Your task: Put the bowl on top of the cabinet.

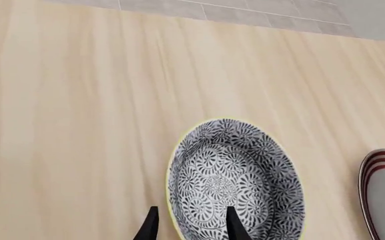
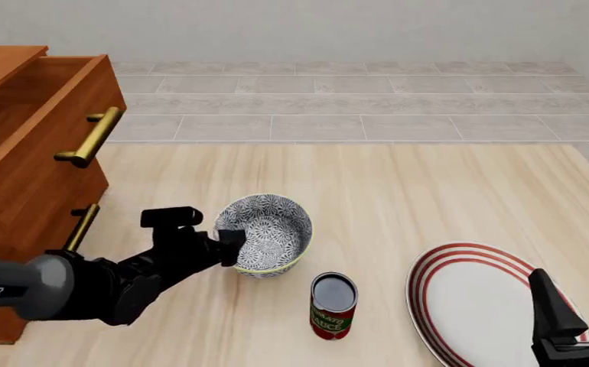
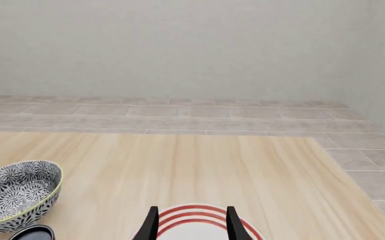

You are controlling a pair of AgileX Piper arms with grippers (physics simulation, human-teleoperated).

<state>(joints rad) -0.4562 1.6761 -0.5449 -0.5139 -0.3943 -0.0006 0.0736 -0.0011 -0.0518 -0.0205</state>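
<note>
Right gripper point(image 2: 578, 306): at the near edge at 5 o'clock, its dark fingers are seen spread apart with nothing between them, poised over the flat white red-ringed plate point(image 2: 483, 306).
Small can with the red and green label point(image 2: 333, 306): upright at 6 o'clock, just nearer than the bowl and apart from it.
Left gripper point(image 1: 190, 226): its two black fingers are set astride the bowl's near-left wall, one inside and one outside. Whether the wall is actually pinched cannot be told; a gap is seen beside the inner finger.
Deep round bowl with black-and-white floral pattern and pale yellowish rim point(image 2: 264, 232): upright on the pale wooden table point(image 2: 427, 191), at centre, a little toward 9 o'clock.
Key relation: the bowl lies directly ahead of the left gripper, at its fingertips; the right gripper is well apart, so the left arm is judged the one to lift.
Tall reddish-brown wooden cabinet with brass bar handles point(image 2: 19, 168): at 9 to 10 o'clock, beyond and left of the bowl; the bowl would have to be raised and carried that way.
</note>
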